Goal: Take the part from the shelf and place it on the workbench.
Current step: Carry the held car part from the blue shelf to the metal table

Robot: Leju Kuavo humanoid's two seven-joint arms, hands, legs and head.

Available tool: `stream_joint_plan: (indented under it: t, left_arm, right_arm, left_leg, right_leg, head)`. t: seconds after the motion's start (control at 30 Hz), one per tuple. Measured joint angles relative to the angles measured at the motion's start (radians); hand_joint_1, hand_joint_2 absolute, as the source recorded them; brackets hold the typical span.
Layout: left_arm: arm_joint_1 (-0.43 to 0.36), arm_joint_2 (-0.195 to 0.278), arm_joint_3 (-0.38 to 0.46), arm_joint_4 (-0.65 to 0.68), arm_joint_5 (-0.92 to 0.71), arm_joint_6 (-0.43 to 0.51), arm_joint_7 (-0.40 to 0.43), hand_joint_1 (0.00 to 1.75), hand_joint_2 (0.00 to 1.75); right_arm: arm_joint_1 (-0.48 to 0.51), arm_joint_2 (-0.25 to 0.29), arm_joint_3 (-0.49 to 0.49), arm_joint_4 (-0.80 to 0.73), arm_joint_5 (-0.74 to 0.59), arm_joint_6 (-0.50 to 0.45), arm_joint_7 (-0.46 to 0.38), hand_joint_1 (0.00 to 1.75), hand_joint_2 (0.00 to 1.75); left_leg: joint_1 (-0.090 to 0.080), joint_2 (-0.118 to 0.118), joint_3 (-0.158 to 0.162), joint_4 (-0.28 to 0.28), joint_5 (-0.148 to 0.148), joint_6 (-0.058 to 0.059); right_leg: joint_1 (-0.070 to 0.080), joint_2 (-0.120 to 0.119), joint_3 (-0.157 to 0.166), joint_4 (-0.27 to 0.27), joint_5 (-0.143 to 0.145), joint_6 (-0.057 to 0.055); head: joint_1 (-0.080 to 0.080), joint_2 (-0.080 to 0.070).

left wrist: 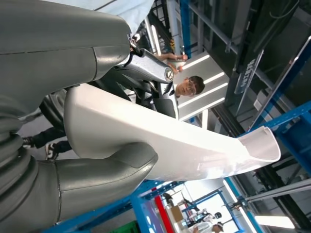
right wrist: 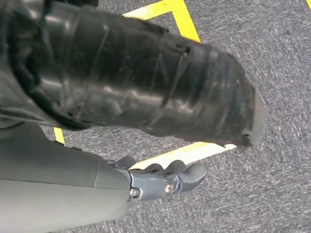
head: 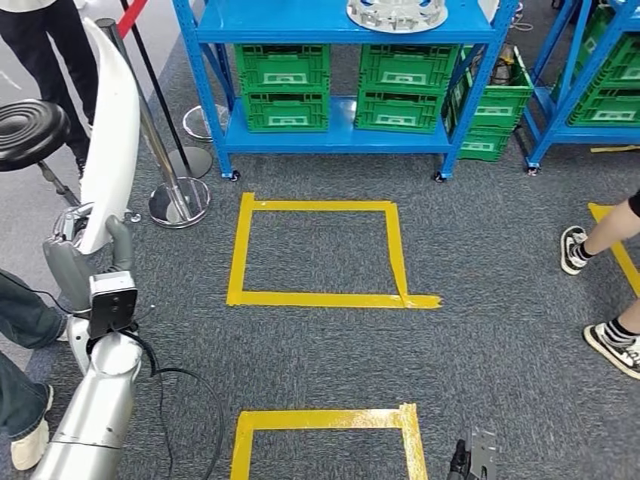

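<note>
The part [head: 112, 130], a long white curved moulding, stands nearly upright at the left of the head view, gripped at its lower end by the left hand [head: 75, 255]. It is clear of the blue shelf [head: 340, 135], which stands well ahead across the grey carpet with green crates [head: 285, 85] on its lower level and a silver round casting [head: 396, 12] on its top level. Two yellow tape rectangles mark the floor, one [head: 321, 250] near the shelf and one [head: 328, 430] close to the robot. A black stool [head: 30, 130] and a chrome barrier post [head: 162, 160] stand just beside the part, and people's shoes and legs show at the left and right edges. No workbench shows in this view.

In the left wrist view the left hand [left wrist: 92, 111] is wrapped round the part [left wrist: 176, 143], the thumb under it and the darker fingers over it, with the far end of the moulding running out free. A person stands beyond it.

In the right wrist view the right hand [right wrist: 165, 177] hangs over the carpet with its fingers curled in and nothing in them.

I judge the pick to be done and the carry step in hand. The next move calls for turning toward the workbench while keeping the long part clear of the stool, the post and the people nearby, then lowering it flat before letting go.
</note>
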Motion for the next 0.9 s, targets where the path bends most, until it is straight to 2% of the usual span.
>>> stream_joint_plan:
  t: [0.07, 0.1, 0.13, 0.17, 0.2, 0.27, 0.3, 0.33, 0.37, 0.4, 0.47, 0.53, 0.6, 0.63, 0.67, 0.7, 0.73, 0.8, 0.87, 0.9]
  left_arm:
    - [0.001, 0.0, 0.001, 0.0, -0.001, 0.0, 0.0, 1.75, 1.75]
    - [0.002, 0.001, 0.002, 0.0, -0.002, 0.0, 0.001, 1.75, 1.75]
    - [0.004, 0.001, 0.002, 0.0, -0.003, 0.0, 0.001, 1.75, 1.75]
    - [0.005, 0.001, 0.002, 0.0, -0.004, 0.0, 0.002, 1.75, 1.75]
    - [0.006, 0.001, 0.002, 0.0, -0.005, 0.0, 0.002, 1.75, 1.75]
    - [0.004, 0.001, 0.003, 0.0, -0.006, 0.0, 0.003, 1.75, 1.75]
    - [0.003, 0.001, 0.003, 0.0, -0.007, 0.0, 0.003, 1.75, 1.75]
    - [0.002, 0.001, 0.004, 0.0, -0.008, 0.0, 0.004, 1.75, 1.75]
    - [0.002, 0.001, 0.004, -0.001, -0.009, 0.0, 0.005, 1.75, 1.75]
    - [0.003, 0.001, 0.004, -0.001, -0.011, 0.0, 0.006, 1.75, 1.75]
    - [0.004, 0.003, 0.004, -0.001, -0.015, 0.0, 0.008, 1.75, 1.75]
    - [0.003, 0.004, 0.004, -0.001, -0.018, 0.0, 0.009, 1.75, 1.75]
    - [0.005, 0.005, 0.004, 0.0, -0.019, 0.0, 0.009, 1.75, 1.75]
    - [0.007, 0.005, 0.005, 0.0, -0.019, 0.0, 0.01, 1.75, 1.75]
    - [0.009, 0.005, 0.005, 0.0, -0.019, 0.0, 0.01, 1.75, 1.75]
    - [0.009, 0.005, 0.006, 0.0, -0.019, 0.0, 0.01, 1.75, 1.75]
    - [0.009, 0.005, 0.007, 0.0, -0.02, 0.0, 0.01, 1.75, 1.75]
    - [0.007, 0.005, 0.008, -0.001, -0.022, 0.0, 0.01, 1.75, 1.75]
    - [0.004, 0.004, 0.009, -0.002, -0.025, 0.0, 0.01, 1.75, 1.75]
    - [0.004, 0.004, 0.009, -0.002, -0.026, 0.0, 0.01, 1.75, 1.75]
  right_arm:
    - [0.001, -0.001, -0.003, 0.0, 0.001, 0.0, 0.001, 0.0, 0.0]
    - [0.002, -0.002, -0.003, 0.0, 0.003, 0.0, 0.002, 0.0, 0.0]
    - [0.003, -0.002, -0.004, 0.0, 0.005, -0.001, 0.004, 0.0, 0.0]
    - [0.004, -0.003, -0.004, 0.0, 0.009, -0.002, 0.005, 0.0, 0.0]
    - [0.004, -0.003, -0.004, 0.0, 0.012, -0.003, 0.006, 0.0, 0.0]
    - [0.004, -0.004, -0.004, 0.0, 0.018, -0.005, 0.007, 0.0, 0.0]
    - [0.004, -0.004, -0.004, 0.001, 0.021, -0.005, 0.007, 0.0, 0.0]
    - [0.004, -0.004, -0.005, 0.001, 0.024, -0.007, 0.008, 0.0, 0.0]
    - [0.004, -0.004, -0.005, 0.001, 0.027, -0.009, 0.009, 0.0, 0.0]
    - [0.004, -0.004, -0.006, 0.001, 0.031, -0.012, 0.01, 0.0, 0.0]
    - [0.002, -0.004, -0.007, 0.001, 0.039, -0.02, 0.011, 0.0, 0.0]
    - [0.001, -0.004, -0.009, 0.001, 0.045, -0.026, 0.011, 0.0, 0.0]
    - [0.003, -0.004, -0.012, 0.002, 0.049, -0.034, 0.011, 0.0, 0.0]
    - [0.003, -0.004, -0.014, 0.002, 0.051, -0.036, 0.011, 0.0, 0.0]
    - [0.003, -0.004, -0.016, 0.002, 0.052, -0.039, 0.011, 0.0, 0.0]
    - [0.003, -0.004, -0.017, 0.002, 0.053, -0.039, 0.011, 0.0, 0.0]
    - [0.002, -0.004, -0.019, 0.002, 0.054, -0.039, 0.011, 0.0, 0.0]
    - [0.001, -0.004, -0.02, 0.001, 0.055, -0.039, 0.011, 0.0, 0.0]
    - [0.001, -0.004, -0.021, 0.002, 0.056, -0.038, 0.01, 0.0, 0.0]
    - [0.001, -0.004, -0.021, 0.002, 0.056, -0.038, 0.01, 0.0, 0.0]
  left_leg:
    - [0.001, -0.003, -0.007, -0.001, 0.005, 0.003]
    - [0.001, -0.006, -0.01, -0.001, 0.007, 0.002]
    - [0.002, -0.011, -0.013, 0.0, 0.009, -0.001]
    - [0.003, -0.017, -0.016, 0.0, 0.011, -0.004]
    - [0.005, -0.025, -0.017, 0.002, 0.013, -0.008]
    - [0.008, -0.041, -0.023, 0.011, 0.013, -0.018]
    - [0.008, -0.049, -0.028, 0.017, 0.014, -0.026]
    - [0.008, -0.058, -0.034, 0.021, 0.016, -0.033]
    - [0.009, -0.067, -0.04, 0.023, 0.02, -0.041]
    - [0.011, -0.075, -0.043, 0.022, 0.025, -0.047]
    - [0.012, -0.064, -0.054, 0.038, 0.012, -0.059]
    - [0.012, -0.032, -0.092, 0.129, -0.043, -0.067]
    - [0.014, -0.018, -0.146, 0.263, -0.104, -0.073]
    - [0.014, -0.017, -0.16, 0.301, -0.115, -0.073]
    - [0.014, -0.016, -0.155, 0.302, -0.107, -0.072]
    - [0.013, -0.012, -0.132, 0.265, -0.083, -0.068]
    - [0.011, 0.0, -0.095, 0.2, -0.052, -0.062]
    - [-0.002, 0.045, -0.029, 0.075, -0.016, -0.047]
    - [-0.012, 0.073, -0.008, 0.028, -0.017, -0.038]
    - [-0.012, 0.071, -0.009, 0.025, -0.017, -0.036]
  right_leg:
    - [-0.002, 0.0, -0.055, 0.127, -0.071, 0.003]
    - [-0.002, 0.0, -0.079, 0.186, -0.094, 0.005]
    - [-0.003, 0.0, -0.089, 0.214, -0.099, 0.007]
    - [-0.005, 0.0, -0.081, 0.207, -0.087, 0.008]
    - [-0.007, 0.003, -0.052, 0.158, -0.057, 0.009]
    - [-0.013, 0.035, 0.024, 0.023, -0.009, 0.011]
    - [-0.016, 0.05, 0.051, -0.023, 0.0, 0.01]
    - [-0.016, 0.062, 0.063, -0.043, -0.001, 0.007]
    - [-0.014, 0.062, 0.066, -0.044, -0.004, 0.001]
    - [-0.013, 0.053, 0.065, -0.042, -0.002, -0.006]
    - [-0.014, 0.035, 0.064, -0.043, 0.004, -0.022]
    - [-0.013, 0.014, 0.063, -0.045, 0.007, -0.033]
    - [-0.01, -0.009, 0.06, -0.044, 0.007, -0.037]
    - [-0.008, -0.021, 0.059, -0.044, 0.007, -0.038]
    - [-0.007, -0.033, 0.059, -0.044, 0.007, -0.039]
    - [-0.006, -0.045, 0.06, -0.044, 0.007, -0.039]
    - [-0.004, -0.056, 0.061, -0.044, 0.006, -0.039]
    - [0.002, -0.076, 0.062, -0.044, 0.003, -0.035]
    - [0.007, -0.089, 0.061, -0.042, 0.001, -0.03]
    - [0.008, -0.091, 0.06, -0.042, 0.0, -0.029]
  head:
    - [0.002, 0.0]
    - [0.003, 0.0]
    - [0.003, 0.0]
    - [0.003, 0.0]
    - [0.003, 0.0]
    - [0.003, 0.0]
    - [0.002, 0.0]
    - [0.002, 0.0]
    - [0.001, 0.0]
    - [0.001, 0.0]
    - [-0.003, 0.0]
    - [-0.009, 0.0]
    - [-0.012, 0.0]
    - [-0.012, 0.0]
    - [-0.012, 0.0]
    - [-0.012, 0.0]
    - [-0.012, 0.0]
    - [-0.012, 0.0]
    - [-0.012, 0.0]
    - [-0.011, 0.0]
